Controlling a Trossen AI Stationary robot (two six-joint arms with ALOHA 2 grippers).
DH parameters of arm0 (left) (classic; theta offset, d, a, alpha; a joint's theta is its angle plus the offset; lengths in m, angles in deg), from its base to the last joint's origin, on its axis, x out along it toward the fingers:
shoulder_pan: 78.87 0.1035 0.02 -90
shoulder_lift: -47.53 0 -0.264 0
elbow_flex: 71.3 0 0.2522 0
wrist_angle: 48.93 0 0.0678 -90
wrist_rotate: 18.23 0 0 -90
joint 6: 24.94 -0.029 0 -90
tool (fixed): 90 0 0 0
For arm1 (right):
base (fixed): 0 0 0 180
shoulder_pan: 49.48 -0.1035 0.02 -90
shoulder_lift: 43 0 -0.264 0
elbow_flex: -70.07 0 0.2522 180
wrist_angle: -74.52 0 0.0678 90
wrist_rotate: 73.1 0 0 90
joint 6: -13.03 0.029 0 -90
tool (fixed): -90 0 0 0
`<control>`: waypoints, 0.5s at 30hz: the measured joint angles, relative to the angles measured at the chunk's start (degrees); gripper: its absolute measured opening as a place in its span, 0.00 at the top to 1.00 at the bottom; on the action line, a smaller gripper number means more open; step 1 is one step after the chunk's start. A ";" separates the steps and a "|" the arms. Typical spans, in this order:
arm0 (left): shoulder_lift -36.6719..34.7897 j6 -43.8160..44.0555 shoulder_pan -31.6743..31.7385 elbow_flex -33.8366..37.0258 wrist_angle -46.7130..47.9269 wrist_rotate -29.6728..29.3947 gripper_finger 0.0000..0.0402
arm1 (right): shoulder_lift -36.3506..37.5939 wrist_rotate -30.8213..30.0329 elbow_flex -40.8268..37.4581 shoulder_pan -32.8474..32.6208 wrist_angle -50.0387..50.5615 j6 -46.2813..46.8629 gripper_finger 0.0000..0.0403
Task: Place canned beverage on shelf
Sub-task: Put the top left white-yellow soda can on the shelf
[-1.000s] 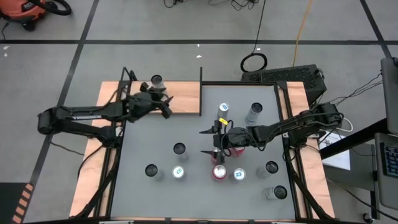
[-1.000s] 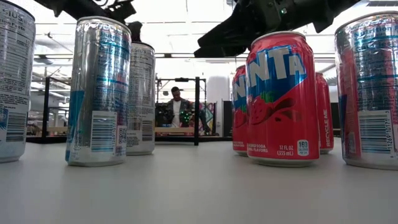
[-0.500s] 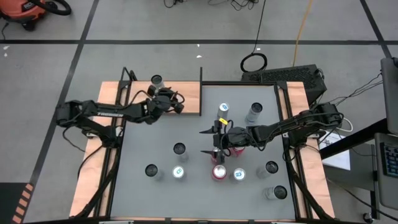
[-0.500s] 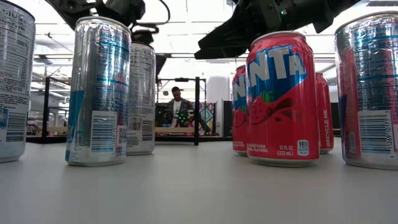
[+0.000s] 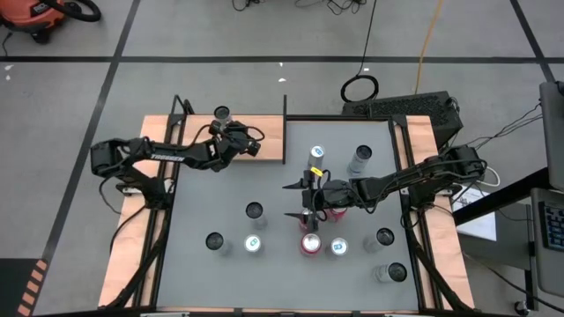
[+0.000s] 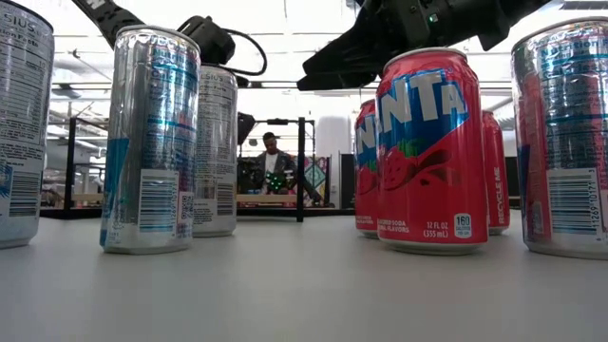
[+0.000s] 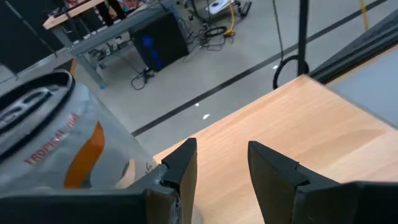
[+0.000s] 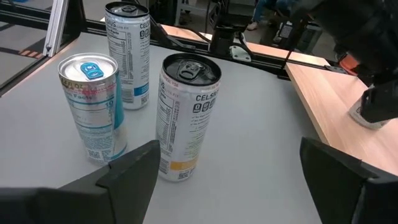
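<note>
Can parked on the shelf

We see a pale, round can on the smooth wood-grain shelf; left gripper empty, fingers narrow; right gripper wide.

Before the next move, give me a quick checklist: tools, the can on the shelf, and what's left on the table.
1. Placed can upright on the shelf: ok.
2. Left tool free of that can: ok, nothing between its fingers, can beside it.
3. Right tool open: ok.
4. Right tool holding a can: not ok, nothing between its fingers; the Celsius can stands ahead of it.
5. Bare shelf space for another can: ok.
</note>
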 joint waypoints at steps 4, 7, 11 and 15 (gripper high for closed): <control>0.40 0.02 0.59 0.02 0.24 0.01 0.66 | 0.00 -0.01 0.00 0.02 0.00 0.00 0.21; 0.46 0.04 0.62 0.02 0.85 -0.05 0.66 | 0.01 -0.02 0.00 0.02 -0.02 0.00 0.21; 0.46 0.06 0.62 0.02 2.07 -1.98 0.66 | 0.02 -0.01 0.00 0.02 0.00 0.00 0.21; 0.46 1.33 0.64 0.02 3.35 -3.06 0.66 | 0.02 -0.02 0.00 0.02 0.00 0.12 0.21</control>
